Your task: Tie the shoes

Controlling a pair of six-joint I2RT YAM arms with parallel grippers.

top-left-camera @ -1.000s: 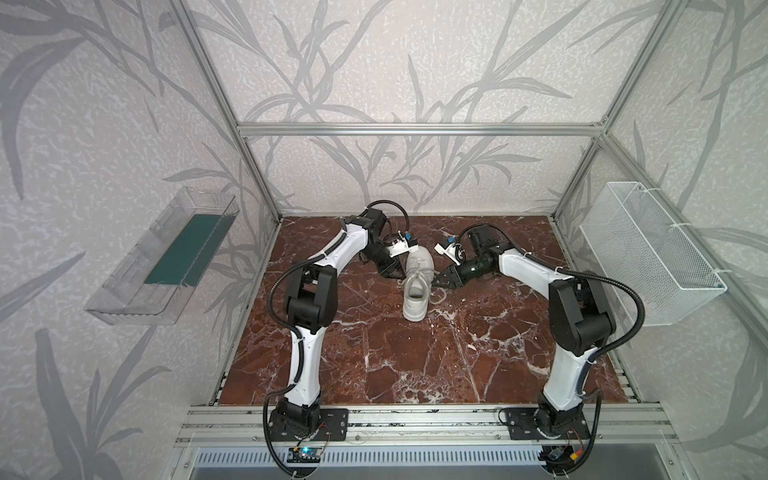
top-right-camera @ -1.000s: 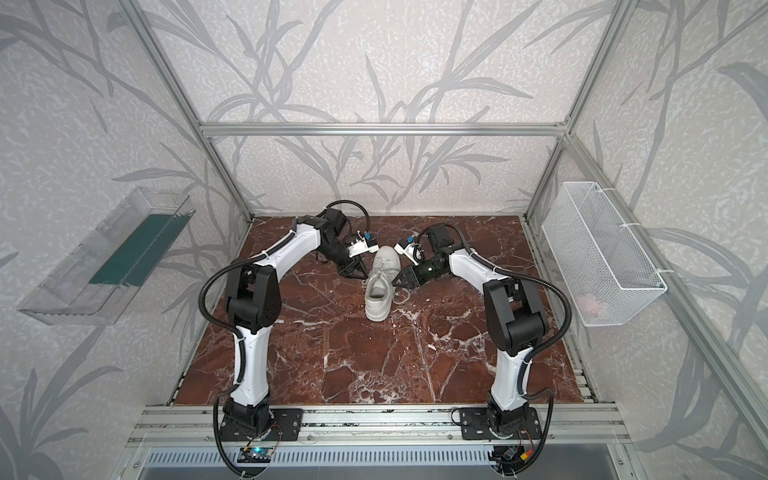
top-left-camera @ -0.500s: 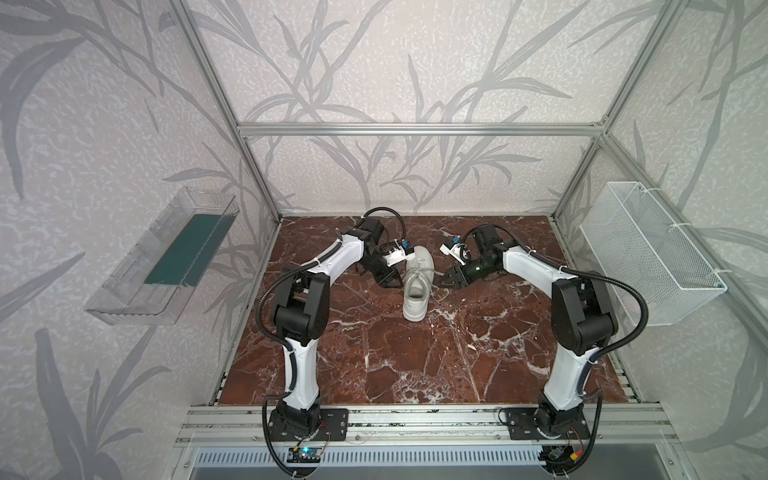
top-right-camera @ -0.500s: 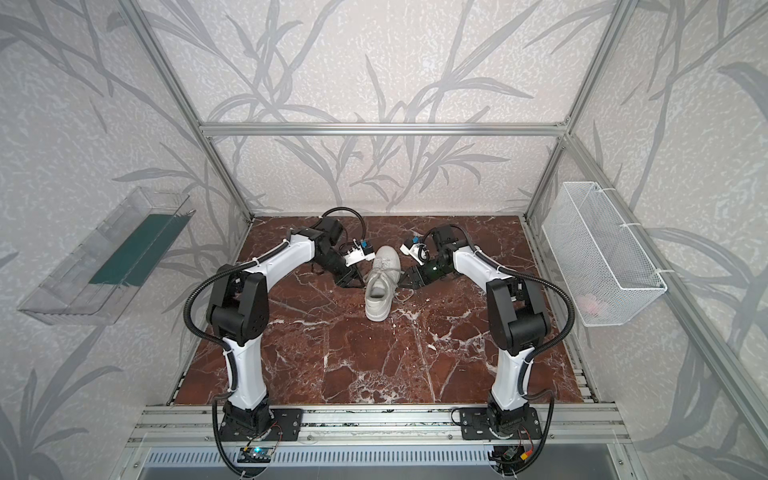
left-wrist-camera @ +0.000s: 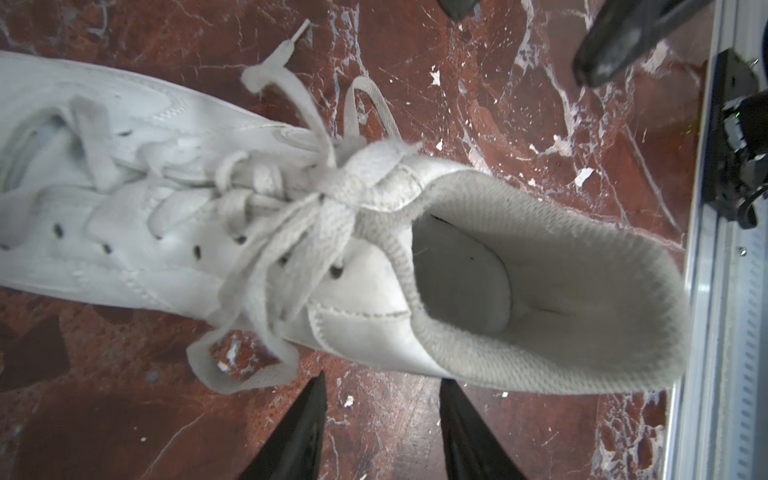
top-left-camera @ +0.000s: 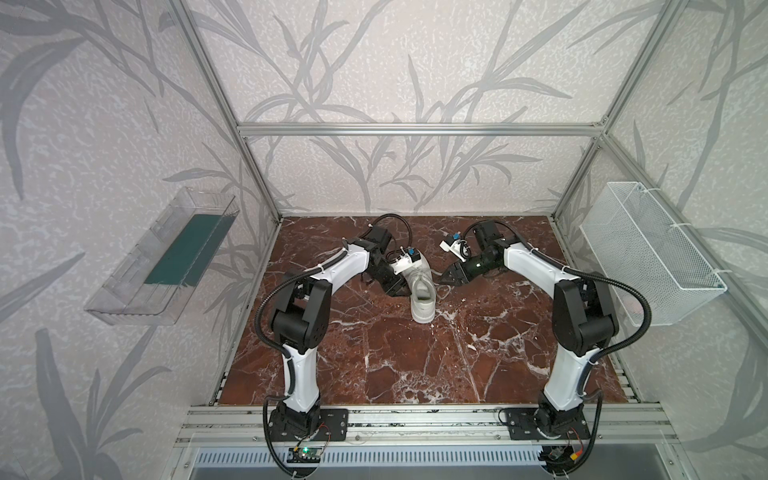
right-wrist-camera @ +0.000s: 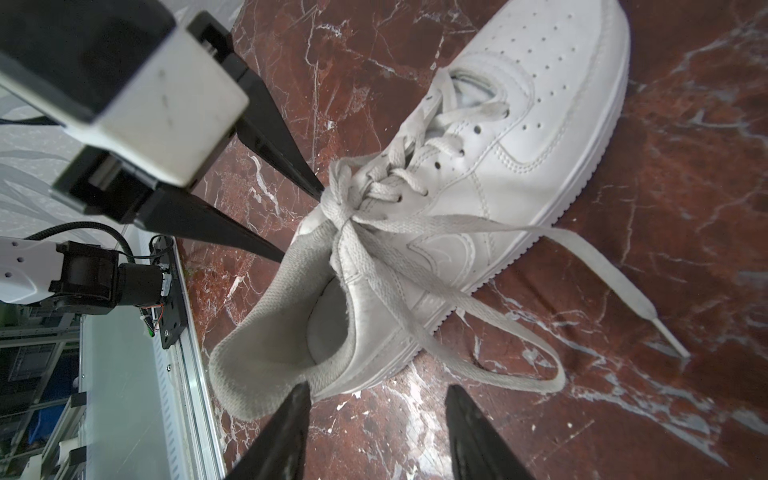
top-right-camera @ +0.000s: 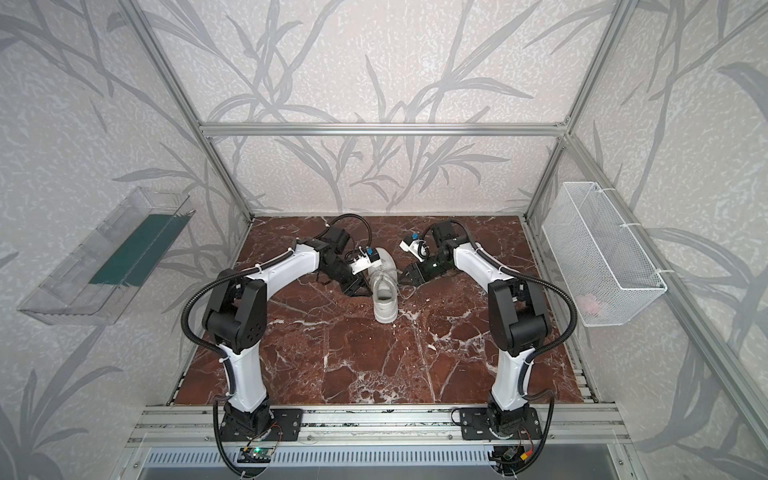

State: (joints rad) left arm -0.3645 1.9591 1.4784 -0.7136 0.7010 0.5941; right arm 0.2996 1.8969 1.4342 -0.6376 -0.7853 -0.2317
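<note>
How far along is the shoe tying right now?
Done, by the look of it: on the sneaker the laces meet in a knot at the collar, one loop toward the left gripper, another toward the right gripper. In hand: nothing; both sets of jaws stand apart, empty. Left: perhaps snugging the loose-looking bow, then withdrawing.

A red-brown marble table [top-left-camera: 395, 365] veined with white fills the lower middle of both top views; at the left of the frame a clear plastic tray [top-left-camera: 124, 299] hangs on the wall, a dark green sheet [top-left-camera: 187, 249] lying in it; at the right hangs a white wire basket [top-left-camera: 652, 249], something small and pink [top-right-camera: 596, 305] in its lower corner; grey-leaf wallpaper [top-left-camera: 415, 62] lines the walls behind an aluminium frame [top-left-camera: 419, 129]; a slotted rail [top-left-camera: 415, 424] runs along the table's lower edge.
</note>
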